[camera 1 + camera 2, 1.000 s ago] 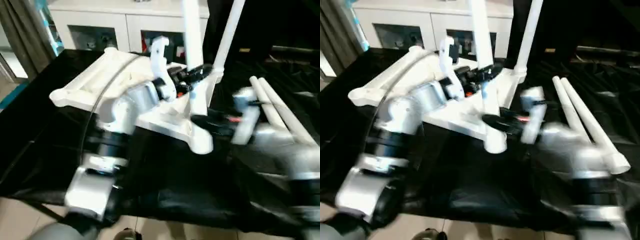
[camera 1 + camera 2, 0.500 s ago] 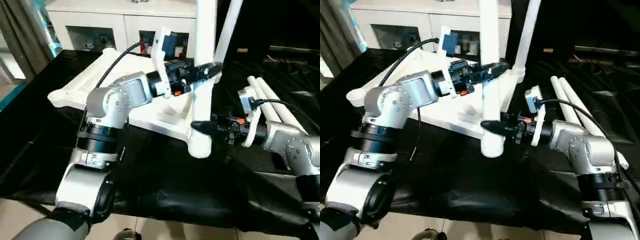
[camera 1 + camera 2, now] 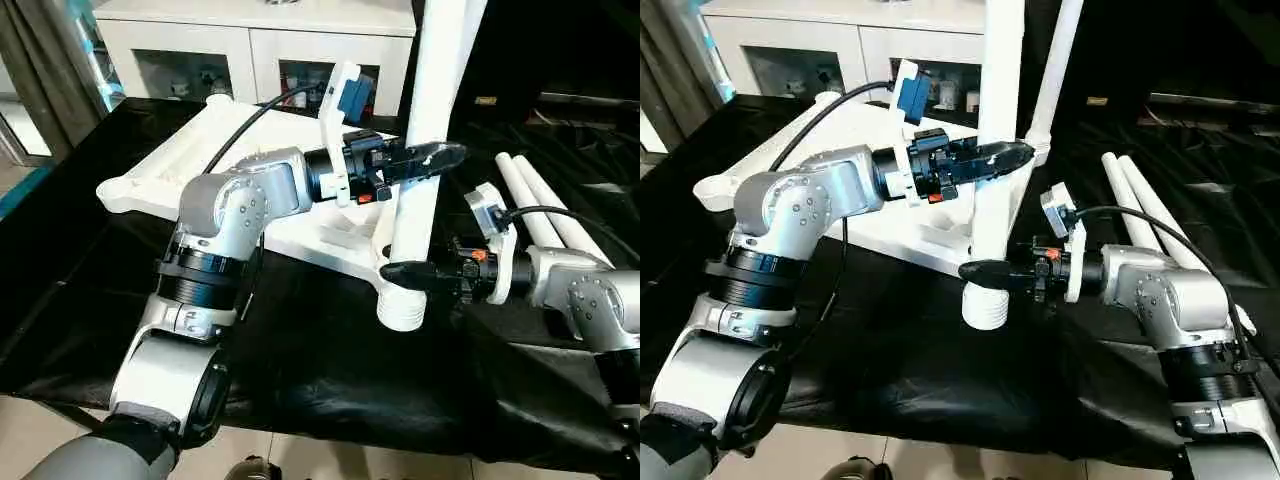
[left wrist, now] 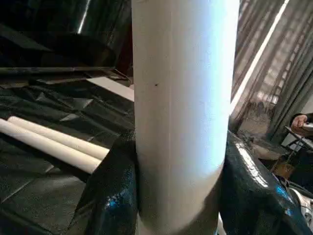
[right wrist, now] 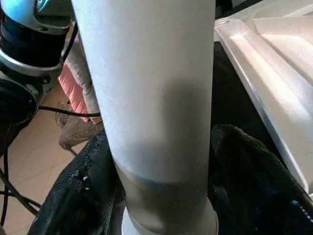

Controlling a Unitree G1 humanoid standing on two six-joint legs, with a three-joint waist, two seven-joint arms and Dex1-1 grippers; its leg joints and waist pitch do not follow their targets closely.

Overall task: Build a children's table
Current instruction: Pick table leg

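Since a moment ago, both arms have been steadied and the white leg (image 3: 428, 120) has been held straighter in front of the tabletop's (image 3: 190, 165) near corner socket (image 3: 402, 300), middle of the frame. It is gripped high up by the left gripper (image 3: 430, 158), reaching in from the left, elbow bent. It is gripped low down by the right gripper (image 3: 405, 272), reaching in level from the right.

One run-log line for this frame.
left end effector: shut on leg | right end effector: shut on leg near socket | spare legs: lying
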